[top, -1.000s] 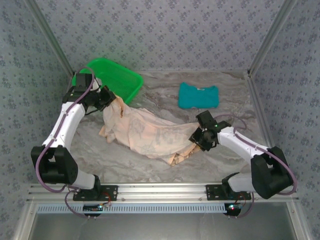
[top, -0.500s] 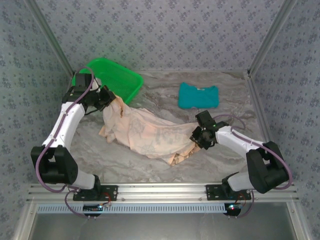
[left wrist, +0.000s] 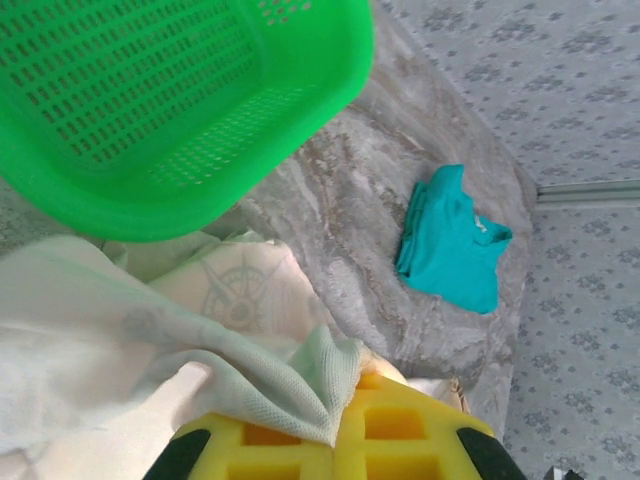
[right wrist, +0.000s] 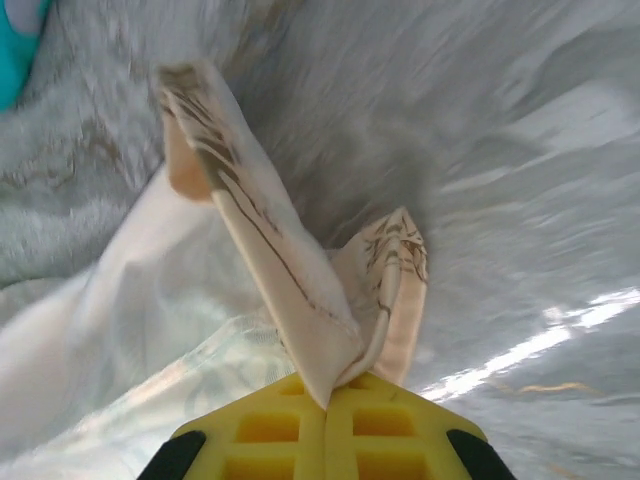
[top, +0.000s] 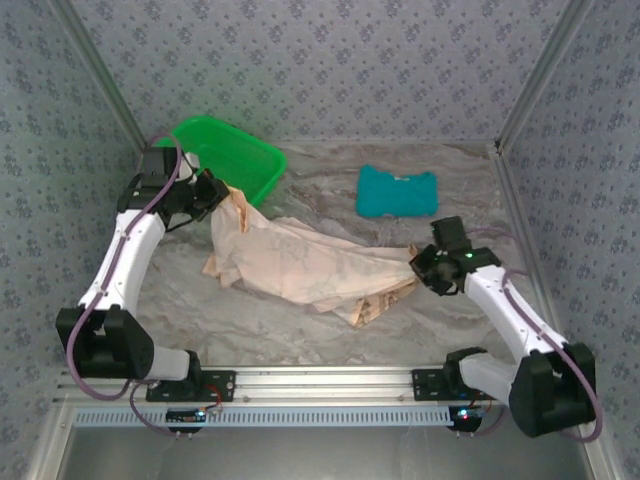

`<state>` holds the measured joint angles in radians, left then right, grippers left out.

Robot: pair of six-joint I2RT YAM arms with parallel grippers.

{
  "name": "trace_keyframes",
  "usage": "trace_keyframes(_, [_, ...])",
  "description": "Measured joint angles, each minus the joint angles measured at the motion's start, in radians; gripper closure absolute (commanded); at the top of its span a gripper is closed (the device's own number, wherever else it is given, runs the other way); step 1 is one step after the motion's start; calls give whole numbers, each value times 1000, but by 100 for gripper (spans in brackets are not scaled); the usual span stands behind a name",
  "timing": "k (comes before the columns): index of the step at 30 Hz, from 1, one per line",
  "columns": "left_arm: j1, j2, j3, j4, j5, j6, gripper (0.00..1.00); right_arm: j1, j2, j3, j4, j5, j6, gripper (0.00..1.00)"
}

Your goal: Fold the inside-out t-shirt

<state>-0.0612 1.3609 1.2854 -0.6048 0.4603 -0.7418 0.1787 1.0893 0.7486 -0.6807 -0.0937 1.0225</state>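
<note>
The inside-out t-shirt (top: pixel 300 265), peach-beige with faint compass prints, hangs stretched between both arms over the marbled table. My left gripper (top: pixel 222 193) is shut on its upper left corner beside the green basket; in the left wrist view the cloth (left wrist: pixel 150 330) is pinched between the yellow pads (left wrist: pixel 400 430). My right gripper (top: pixel 420 268) is shut on the shirt's right end; in the right wrist view a folded edge (right wrist: pixel 290 260) with brown print runs into the closed yellow pads (right wrist: pixel 390 430). The shirt's lower edge (top: pixel 365 310) droops onto the table.
A green perforated basket (top: pixel 250 155) sits at the back left, close to the left gripper, its rim (left wrist: pixel 180 215) near the cloth. A folded teal garment (top: pixel 397 191) lies at the back centre-right. Patterned walls enclose the table on three sides.
My right gripper closed on the shirt's right end and pulled it rightward and slightly up, stretching the cloth. The left gripper lifted a little, still holding its corner.
</note>
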Motion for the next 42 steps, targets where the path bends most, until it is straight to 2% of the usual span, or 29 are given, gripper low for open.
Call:
trace_keyframes(3, [-24, -40, 0, 0, 1, -1, 100, -85, 2, 38, -50, -11, -84, 89])
trace_keyframes(5, [-43, -55, -8, 9, 5, -3, 100, -86, 22, 36, -53, -28, -118, 85])
trace_keyframes(8, [-53, -73, -72, 37, 16, -13, 100, -31, 40, -4, -42, -48, -132, 64])
trace_keyframes(11, [-52, -74, -161, 50, 19, -29, 100, 5, 42, -53, -32, -65, -134, 57])
trace_keyframes(14, [-52, -74, -229, 48, 19, -34, 100, 3, 50, -80, -7, -89, -153, 55])
trace_keyframes(21, [-27, -76, -237, 48, 19, -26, 100, -11, 90, -81, 52, -148, -196, 54])
trace_keyframes(31, [-13, -76, -237, 49, 19, -26, 100, -166, 84, -86, 152, -194, -254, 53])
trace_keyframes(33, [-12, -76, -237, 49, 19, -26, 100, -167, 102, -87, 186, -216, -253, 57])
trace_keyframes(35, [-12, -76, -237, 49, 19, -26, 100, -166, 124, -87, 220, -239, -248, 69])
trace_keyframes(37, [-12, -76, -234, 48, 19, -26, 100, -166, 145, -88, 252, -259, -231, 70])
trace_keyframes(38, [-11, -76, -231, 48, 19, -26, 100, -165, 156, -88, 265, -265, -224, 67])
trace_keyframes(40, [-11, -76, -222, 48, 19, -26, 100, -165, 168, -88, 278, -267, -210, 54])
trace_keyframes(42, [-11, -76, -210, 48, 19, -26, 100, -166, 169, -88, 279, -265, -205, 51])
